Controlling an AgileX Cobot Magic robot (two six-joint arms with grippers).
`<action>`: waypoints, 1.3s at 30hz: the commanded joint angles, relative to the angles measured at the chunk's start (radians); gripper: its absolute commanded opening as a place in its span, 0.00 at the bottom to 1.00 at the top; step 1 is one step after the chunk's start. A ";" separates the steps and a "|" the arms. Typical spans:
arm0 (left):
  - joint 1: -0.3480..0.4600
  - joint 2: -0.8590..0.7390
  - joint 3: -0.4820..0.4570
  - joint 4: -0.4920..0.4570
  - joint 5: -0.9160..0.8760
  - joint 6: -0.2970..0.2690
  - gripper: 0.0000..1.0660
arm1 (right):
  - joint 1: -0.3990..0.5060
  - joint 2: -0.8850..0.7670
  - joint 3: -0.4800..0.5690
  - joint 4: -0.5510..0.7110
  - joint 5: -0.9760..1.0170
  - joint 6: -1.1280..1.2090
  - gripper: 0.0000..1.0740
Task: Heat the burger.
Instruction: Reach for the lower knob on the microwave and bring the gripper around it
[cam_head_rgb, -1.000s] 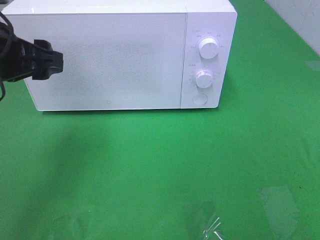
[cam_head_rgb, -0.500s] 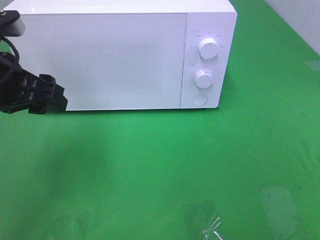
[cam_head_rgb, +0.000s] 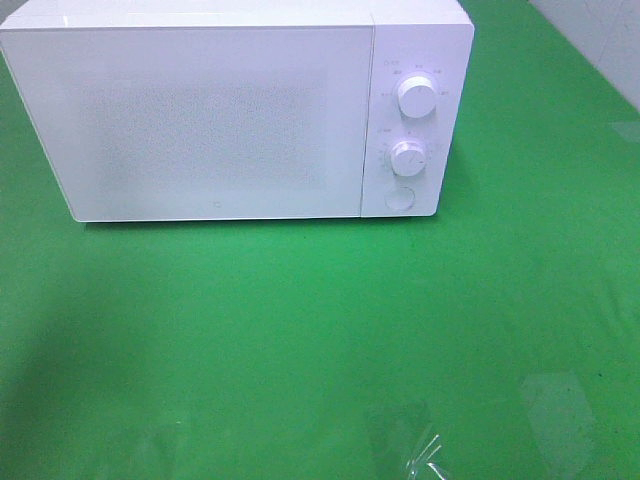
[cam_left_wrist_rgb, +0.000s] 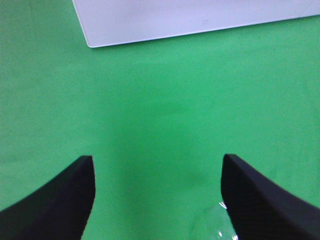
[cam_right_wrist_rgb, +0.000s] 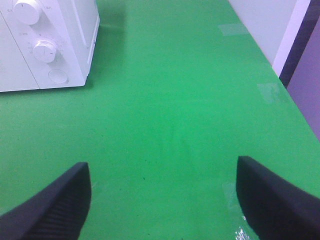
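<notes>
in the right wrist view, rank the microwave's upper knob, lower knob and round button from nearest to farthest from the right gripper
From the right gripper, which is open:
1. round button, lowest on the control panel of the microwave
2. lower knob, mid-panel, just above the button
3. upper knob, top of the panel

The microwave (cam_head_rgb: 230, 110), at upper left, has a smooth, glossy white shell and a finely speckled door. The green table cover (cam_head_rgb: 300, 330) is matt, with shiny clear tape (cam_head_rgb: 555, 405) at lower right. The right gripper (cam_right_wrist_rgb: 163, 197) is matt black and finely ribbed.
</notes>
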 joint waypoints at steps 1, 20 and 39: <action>0.007 -0.062 0.029 -0.024 0.019 -0.004 0.62 | 0.002 -0.027 0.002 -0.002 -0.008 -0.012 0.70; 0.007 -0.648 0.213 0.021 0.193 -0.017 0.62 | 0.002 -0.027 0.002 -0.002 -0.008 -0.012 0.69; 0.007 -0.980 0.268 0.037 0.306 -0.008 0.62 | 0.002 -0.027 0.002 -0.002 -0.008 -0.012 0.69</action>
